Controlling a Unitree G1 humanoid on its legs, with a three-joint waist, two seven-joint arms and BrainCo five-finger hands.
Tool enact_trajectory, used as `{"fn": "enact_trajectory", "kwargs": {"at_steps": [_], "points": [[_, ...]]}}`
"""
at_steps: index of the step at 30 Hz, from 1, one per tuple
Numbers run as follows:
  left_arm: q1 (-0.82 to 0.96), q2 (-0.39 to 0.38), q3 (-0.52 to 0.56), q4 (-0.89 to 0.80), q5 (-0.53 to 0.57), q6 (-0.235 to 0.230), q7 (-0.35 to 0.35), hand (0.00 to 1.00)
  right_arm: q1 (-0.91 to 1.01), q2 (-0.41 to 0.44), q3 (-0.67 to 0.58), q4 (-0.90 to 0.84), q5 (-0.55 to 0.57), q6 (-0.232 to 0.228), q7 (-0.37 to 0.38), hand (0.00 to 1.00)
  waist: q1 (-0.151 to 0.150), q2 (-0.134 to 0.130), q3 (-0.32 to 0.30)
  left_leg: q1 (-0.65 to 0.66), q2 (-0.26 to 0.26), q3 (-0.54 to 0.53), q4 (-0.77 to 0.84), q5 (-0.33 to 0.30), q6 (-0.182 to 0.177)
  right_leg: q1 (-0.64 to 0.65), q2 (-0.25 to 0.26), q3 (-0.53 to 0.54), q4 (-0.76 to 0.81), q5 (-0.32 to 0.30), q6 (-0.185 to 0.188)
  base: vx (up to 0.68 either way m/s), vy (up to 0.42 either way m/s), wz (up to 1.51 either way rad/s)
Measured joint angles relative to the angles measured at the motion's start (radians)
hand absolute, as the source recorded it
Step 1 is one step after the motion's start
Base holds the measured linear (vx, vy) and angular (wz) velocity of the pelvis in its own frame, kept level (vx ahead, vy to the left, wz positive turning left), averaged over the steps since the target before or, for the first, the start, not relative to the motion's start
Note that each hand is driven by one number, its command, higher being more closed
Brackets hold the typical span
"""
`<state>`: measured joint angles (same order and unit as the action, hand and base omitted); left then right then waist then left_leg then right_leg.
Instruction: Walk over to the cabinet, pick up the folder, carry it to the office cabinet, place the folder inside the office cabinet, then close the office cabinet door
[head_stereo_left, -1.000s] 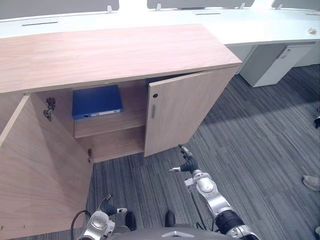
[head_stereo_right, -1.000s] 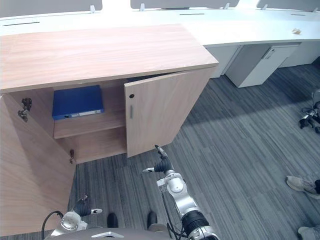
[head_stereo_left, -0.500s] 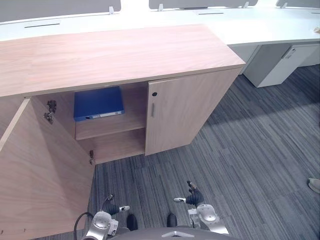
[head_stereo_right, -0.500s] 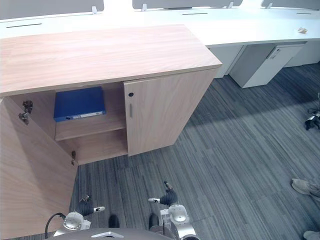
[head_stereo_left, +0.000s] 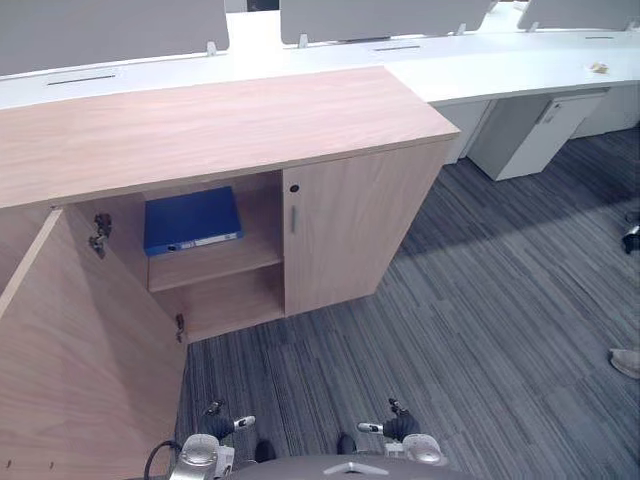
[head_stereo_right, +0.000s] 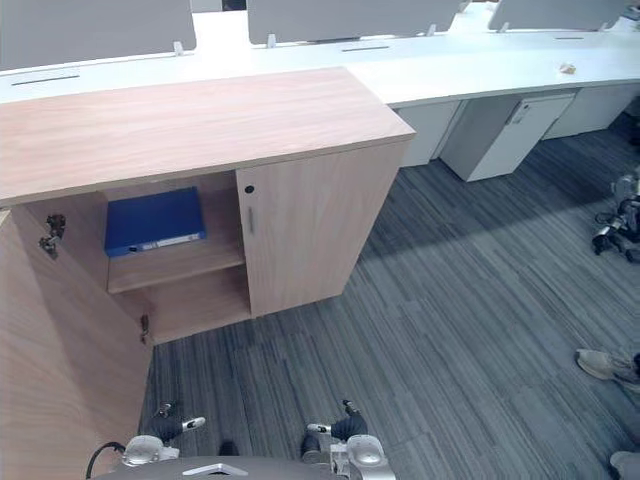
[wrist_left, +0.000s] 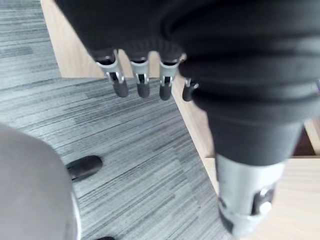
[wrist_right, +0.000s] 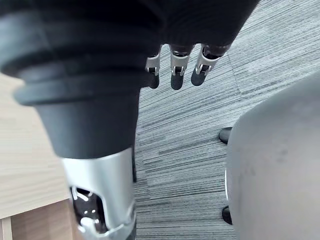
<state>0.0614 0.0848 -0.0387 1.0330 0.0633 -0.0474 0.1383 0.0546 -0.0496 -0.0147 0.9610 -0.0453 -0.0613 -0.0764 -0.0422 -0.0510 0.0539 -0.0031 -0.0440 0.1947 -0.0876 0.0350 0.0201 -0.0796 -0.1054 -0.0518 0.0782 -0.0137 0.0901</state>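
With the folder (head_stereo_left: 192, 220) shelved and my left hand (head_stereo_left: 215, 427) and right hand (head_stereo_left: 398, 430) loose-fingered and empty, I'd swing the open door (head_stereo_left: 80, 360) shut, pushing flat-handed near its free edge

A blue folder (head_stereo_left: 192, 220) lies flat on the upper shelf (head_stereo_left: 256, 246) inside the wooden office cabinet (head_stereo_left: 220, 125). Its left door (head_stereo_left: 80, 350) stands wide open, the right door (head_stereo_left: 350, 235) shut.
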Motion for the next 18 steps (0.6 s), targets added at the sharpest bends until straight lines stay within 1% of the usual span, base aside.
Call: {"fn": "enact_trajectory", "kwargs": {"at_steps": [2,4,6,7,8,9,11,13,14,15,16,17,18], "points": [[-0.001,0.009,0.009,-0.001,-0.016,0.0,0.0,0.0,-0.011,0.003,0.0,0.0,0.0,0.0,0.0,0.0,0.004,-0.01,0.009,-0.023,-0.002,-0.01,0.0,0.002,-0.003,-0.033,0.001,0.017,0.034,-0.018,0.001,-0.01,0.006,0.22],[0.0,0.01,0.031,-0.001,-0.025,0.002,0.0,0.0,-0.009,0.005,-0.001,0.0,0.0,0.0,-0.002,0.0,0.004,-0.015,0.011,-0.037,-0.007,-0.054,0.0,0.008,-0.006,-0.027,0.002,0.003,0.029,-0.026,0.003,0.06,-0.012,0.57],[0.0,0.008,0.053,-0.002,-0.042,0.001,0.0,0.0,-0.003,0.005,-0.008,0.001,0.0,0.0,-0.004,0.0,0.011,-0.012,0.011,-0.048,-0.013,-0.131,0.0,0.029,-0.01,0.013,-0.001,-0.061,-0.004,-0.031,0.0,0.15,-0.021,0.95],[0.0,0.007,0.062,-0.002,-0.043,0.001,0.0,0.0,0.003,0.005,-0.008,0.003,0.0,0.0,-0.008,0.0,0.013,-0.012,0.011,-0.052,-0.015,-0.153,0.001,0.036,-0.004,0.02,-0.001,-0.077,-0.007,-0.03,-0.007,0.15,-0.025,1.07],[0.0,0.0,0.083,-0.003,-0.044,0.0,0.001,0.0,0.004,0.006,-0.008,0.006,0.0,0.0,-0.018,0.0,0.021,-0.012,0.014,-0.059,-0.018,-0.191,0.006,0.053,0.006,0.036,0.002,-0.106,-0.008,-0.03,-0.013,0.16,-0.027,1.17],[0.001,-0.008,0.111,-0.007,-0.062,-0.001,0.002,0.0,0.002,0.007,-0.008,0.006,-0.001,0.001,-0.024,0.0,0.03,-0.012,0.016,-0.065,-0.022,-0.229,0.008,0.064,0.003,0.047,0.002,-0.128,-0.003,-0.035,-0.022,0.15,-0.025,1.17],[0.012,-0.019,0.152,-0.044,-0.085,-0.003,0.007,0.0,-0.007,0.011,-0.011,0.002,-0.001,0.001,-0.036,0.0,0.055,-0.012,0.028,-0.068,-0.026,-0.27,0.008,0.08,-0.008,0.049,0.004,-0.144,0.029,-0.055,-0.043,0.08,-0.032,1.07],[0.019,-0.036,0.187,-0.074,-0.132,-0.005,0.017,0.0,-0.036,0.024,-0.04,-0.004,-0.001,0.001,-0.041,0.0,0.072,-0.014,0.042,-0.081,-0.022,-0.279,0.008,0.092,-0.019,0.042,-0.012,-0.181,0.077,-0.087,-0.051,-0.02,-0.03,0.89],[0.022,-0.039,0.197,-0.08,-0.143,-0.006,0.021,0.0,-0.046,0.029,-0.043,-0.008,-0.001,0.001,-0.042,0.0,0.073,-0.015,0.044,-0.084,-0.02,-0.271,0.008,0.081,-0.02,0.038,-0.021,-0.197,0.087,-0.091,-0.051,-0.06,0.008,0.56],[0.023,-0.037,0.215,-0.081,-0.154,-0.008,0.023,0.0,-0.055,0.044,-0.049,-0.016,-0.001,0.001,-0.043,0.0,0.07,-0.025,0.05,-0.099,-0.011,-0.199,0.051,0.043,-0.008,0.043,-0.037,-0.223,0.088,-0.1,-0.045,-0.05,-0.003,0.58],[0.009,-0.038,0.251,-0.081,-0.174,-0.008,0.026,0.0,-0.054,0.051,-0.062,-0.046,0.0,0.0,-0.043,0.0,0.062,-0.039,0.058,-0.144,0.014,-0.072,0.212,-0.055,0.011,0.049,-0.067,-0.252,0.103,-0.113,-0.029,0.0,-0.002,0.62],[0.019,-0.051,0.279,-0.082,-0.191,-0.01,0.031,0.0,-0.04,0.048,-0.075,-0.067,0.0,0.0,-0.044,0.0,0.054,-0.031,0.058,-0.154,0.06,0.003,0.321,-0.103,0.002,0.06,-0.076,-0.268,0.127,-0.125,-0.019,0.02,0.006,0.53],[0.032,-0.061,0.289,-0.081,-0.199,-0.011,0.031,0.0,-0.025,0.043,-0.08,-0.084,0.0,0.0,-0.044,0.0,0.051,-0.02,0.055,-0.149,0.072,0.005,0.329,-0.129,-0.026,0.065,-0.071,-0.269,0.138,-0.14,-0.007,0.0,0.055,0.34]]}}
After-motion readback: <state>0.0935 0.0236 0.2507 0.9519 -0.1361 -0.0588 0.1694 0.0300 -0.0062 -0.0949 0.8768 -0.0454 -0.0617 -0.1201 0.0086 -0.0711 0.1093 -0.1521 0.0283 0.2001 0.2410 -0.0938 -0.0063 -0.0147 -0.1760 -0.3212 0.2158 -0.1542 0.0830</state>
